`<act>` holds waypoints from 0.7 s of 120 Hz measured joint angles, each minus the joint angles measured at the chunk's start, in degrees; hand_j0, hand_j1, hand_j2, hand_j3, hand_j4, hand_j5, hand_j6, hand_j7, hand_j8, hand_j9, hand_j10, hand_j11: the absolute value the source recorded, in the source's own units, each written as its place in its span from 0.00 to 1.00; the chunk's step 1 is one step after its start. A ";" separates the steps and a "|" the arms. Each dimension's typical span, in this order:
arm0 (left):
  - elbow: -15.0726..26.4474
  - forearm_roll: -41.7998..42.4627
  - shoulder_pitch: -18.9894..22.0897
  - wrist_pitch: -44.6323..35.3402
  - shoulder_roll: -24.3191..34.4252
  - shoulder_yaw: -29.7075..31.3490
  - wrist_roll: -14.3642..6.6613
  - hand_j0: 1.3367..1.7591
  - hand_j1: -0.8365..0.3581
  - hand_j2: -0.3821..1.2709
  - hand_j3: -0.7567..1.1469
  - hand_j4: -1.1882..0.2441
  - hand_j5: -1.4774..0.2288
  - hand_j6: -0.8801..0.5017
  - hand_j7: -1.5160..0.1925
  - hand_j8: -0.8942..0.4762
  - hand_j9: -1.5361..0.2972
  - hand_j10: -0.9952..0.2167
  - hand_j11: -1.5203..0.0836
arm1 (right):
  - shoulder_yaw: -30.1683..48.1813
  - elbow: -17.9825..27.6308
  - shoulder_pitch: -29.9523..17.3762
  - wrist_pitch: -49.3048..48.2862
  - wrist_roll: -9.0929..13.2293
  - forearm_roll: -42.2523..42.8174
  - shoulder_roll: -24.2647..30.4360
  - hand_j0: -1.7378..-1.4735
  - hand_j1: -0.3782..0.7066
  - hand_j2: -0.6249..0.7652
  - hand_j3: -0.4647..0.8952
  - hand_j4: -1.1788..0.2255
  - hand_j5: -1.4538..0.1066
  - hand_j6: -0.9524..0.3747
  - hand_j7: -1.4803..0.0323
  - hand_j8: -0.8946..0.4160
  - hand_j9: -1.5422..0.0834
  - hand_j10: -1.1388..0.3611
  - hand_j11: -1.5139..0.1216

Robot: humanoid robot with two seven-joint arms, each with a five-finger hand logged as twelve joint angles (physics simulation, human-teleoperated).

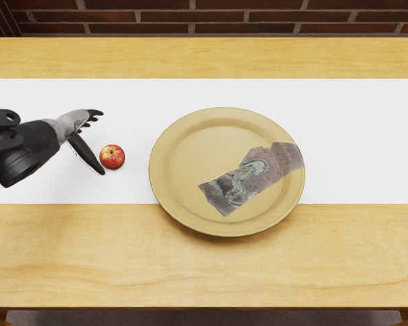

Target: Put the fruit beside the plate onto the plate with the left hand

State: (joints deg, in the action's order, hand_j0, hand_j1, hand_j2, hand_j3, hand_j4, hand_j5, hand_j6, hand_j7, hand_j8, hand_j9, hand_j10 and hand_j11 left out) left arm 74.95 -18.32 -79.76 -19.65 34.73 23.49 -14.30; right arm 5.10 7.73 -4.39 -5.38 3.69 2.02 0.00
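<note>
Head view: left hand (73,129) fingers (88,158) spread open, empty, just beside apple (112,157)

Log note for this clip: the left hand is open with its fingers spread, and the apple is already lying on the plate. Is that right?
Not quite. The head view shows the apple lying on the white runner, to the left of the plate, not on it. The left hand is open with its fingers spread, as stated.
</note>
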 joint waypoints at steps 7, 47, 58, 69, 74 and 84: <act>-0.56 0.68 -0.81 -2.09 -2.58 1.73 -0.09 0.76 0.90 0.24 0.40 0.76 0.79 0.57 0.82 0.58 0.77 0.74 0.87 | 0.00 0.00 0.00 0.00 0.00 0.00 0.00 0.30 0.03 0.45 0.34 0.84 0.93 0.72 0.98 0.68 0.95 0.76 0.93; -1.39 4.11 -3.99 -8.56 -9.40 8.20 -0.53 0.76 0.79 0.26 0.40 0.69 0.71 0.49 0.74 0.51 0.70 0.66 0.79 | 0.00 0.00 0.00 0.01 0.00 0.00 0.00 0.30 0.03 0.45 0.34 0.84 0.93 0.72 0.98 0.68 0.95 0.76 0.93; -1.38 4.93 -4.00 -9.23 -9.83 9.36 -0.60 0.76 0.75 0.26 0.40 0.66 0.68 0.46 0.70 0.48 0.67 0.62 0.75 | 0.00 0.00 0.00 0.00 0.00 0.00 0.00 0.30 0.03 0.45 0.34 0.84 0.93 0.72 0.98 0.68 0.95 0.76 0.93; -1.31 5.26 -3.88 -9.51 -9.95 10.06 -0.83 0.76 0.71 0.26 0.40 0.64 0.66 0.44 0.68 0.45 0.64 0.59 0.72 | 0.00 0.00 0.00 0.00 0.00 0.00 0.00 0.30 0.03 0.45 0.34 0.84 0.93 0.72 0.98 0.68 0.95 0.76 0.93; -1.28 5.36 -3.99 -9.58 -11.15 10.31 -0.91 0.76 0.70 0.27 0.40 0.63 0.65 0.43 0.67 0.44 0.63 0.58 0.71 | 0.01 0.00 0.00 0.00 0.00 0.00 0.00 0.30 0.03 0.45 0.34 0.84 0.93 0.72 0.98 0.68 0.95 0.76 0.93; -1.24 5.45 -4.09 -9.65 -11.70 10.68 -1.38 0.76 0.67 0.27 0.40 0.60 0.62 0.40 0.64 0.42 0.61 0.55 0.69 | 0.00 0.00 0.00 0.01 0.00 0.00 0.00 0.30 0.03 0.45 0.34 0.84 0.93 0.72 0.98 0.68 0.95 0.76 0.93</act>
State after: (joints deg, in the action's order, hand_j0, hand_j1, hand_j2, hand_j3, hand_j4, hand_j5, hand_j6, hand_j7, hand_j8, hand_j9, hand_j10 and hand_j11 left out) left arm 73.71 -12.87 -83.84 -29.30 23.03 34.17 -15.68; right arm 5.11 7.73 -4.39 -5.37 3.69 2.02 0.00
